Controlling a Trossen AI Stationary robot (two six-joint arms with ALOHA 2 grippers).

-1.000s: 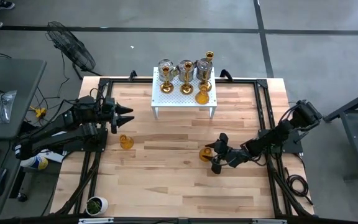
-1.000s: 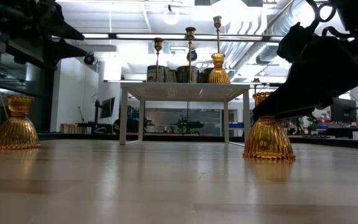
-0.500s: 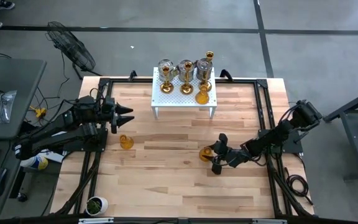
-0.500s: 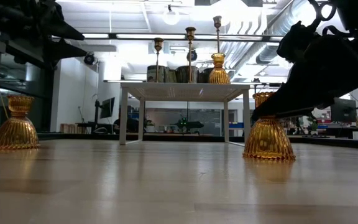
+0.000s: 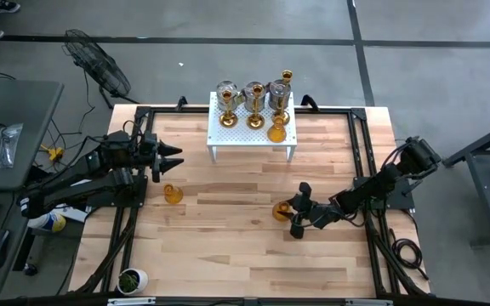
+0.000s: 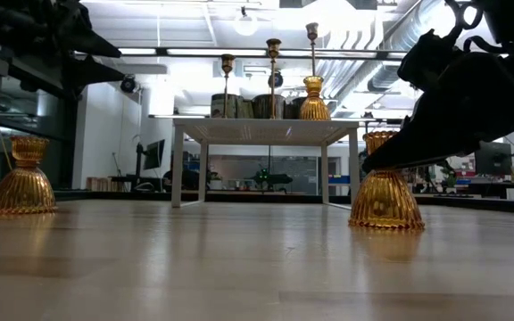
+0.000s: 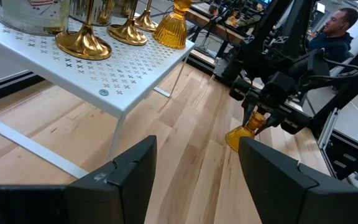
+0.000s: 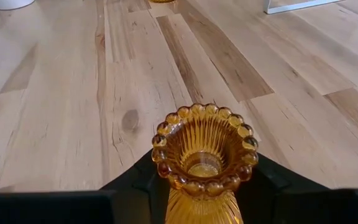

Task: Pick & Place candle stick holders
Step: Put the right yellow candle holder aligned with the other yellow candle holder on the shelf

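Note:
An amber glass candle stick holder [image 5: 282, 208] stands upright on its wide base, right of the table's middle. My right gripper [image 5: 291, 210] is shut on its upper part. A second amber holder [image 5: 173, 194] stands on its base at the left, below my left gripper [image 5: 175, 155]. That gripper hangs open above the table's left side and touches nothing. Several gold, silver and amber holders [image 5: 255, 104] stand on the white perforated stand [image 5: 238, 134] at the far edge. My right gripper pinches the amber holder between its two fingers at the ribbed neck [image 8: 173, 186], just under the beaded rim [image 8: 205, 111]. The fingers [image 8: 135, 180] come slanting down from the table's right side. The holder stays upright with its base [image 6: 385, 214] on the table.
A small white pot with a plant [image 5: 131, 279] sits at the near left corner. Black frame rails [image 5: 366, 170] run along the table's sides. A person [image 7: 339, 23] sits beyond the table in the left wrist view. Bare wood lies between the two amber holders.

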